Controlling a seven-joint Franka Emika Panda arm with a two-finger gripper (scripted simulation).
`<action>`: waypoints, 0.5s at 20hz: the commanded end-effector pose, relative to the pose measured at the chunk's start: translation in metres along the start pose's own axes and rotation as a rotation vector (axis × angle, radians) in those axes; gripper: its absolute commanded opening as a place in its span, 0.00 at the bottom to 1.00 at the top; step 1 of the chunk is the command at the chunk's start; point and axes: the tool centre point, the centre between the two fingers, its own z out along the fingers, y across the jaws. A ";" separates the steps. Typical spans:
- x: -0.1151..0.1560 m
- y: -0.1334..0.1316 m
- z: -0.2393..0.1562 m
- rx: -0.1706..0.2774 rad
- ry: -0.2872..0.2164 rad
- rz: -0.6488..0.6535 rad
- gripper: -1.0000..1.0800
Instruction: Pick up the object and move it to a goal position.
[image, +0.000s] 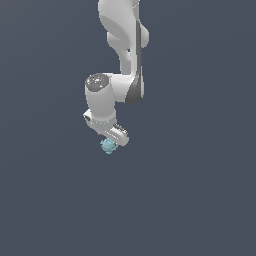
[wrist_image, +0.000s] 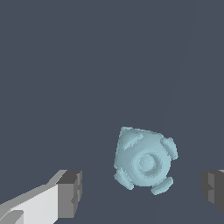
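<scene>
Wrist view: object (wrist_image: 145, 161) between parted fingers (wrist_image: 70, 192)

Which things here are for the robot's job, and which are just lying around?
For the job:
- the pale teal bumpy lump, the thing to pick up
- the end effector, open, one finger on each side of the lump and not touching it

Just lying around:
- nothing else shows, only the plain dark grey background

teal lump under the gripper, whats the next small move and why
Probably ease straight down a little more, then close. In the wrist view the teal lump sits between the two spread fingers, with a gap on each side and nothing touching it. The exterior view shows the gripper right above it.
</scene>
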 end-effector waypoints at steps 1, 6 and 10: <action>-0.003 0.006 0.008 -0.003 -0.006 0.062 0.96; -0.007 0.014 0.020 -0.009 -0.015 0.146 0.96; -0.009 0.017 0.024 -0.012 -0.018 0.181 0.96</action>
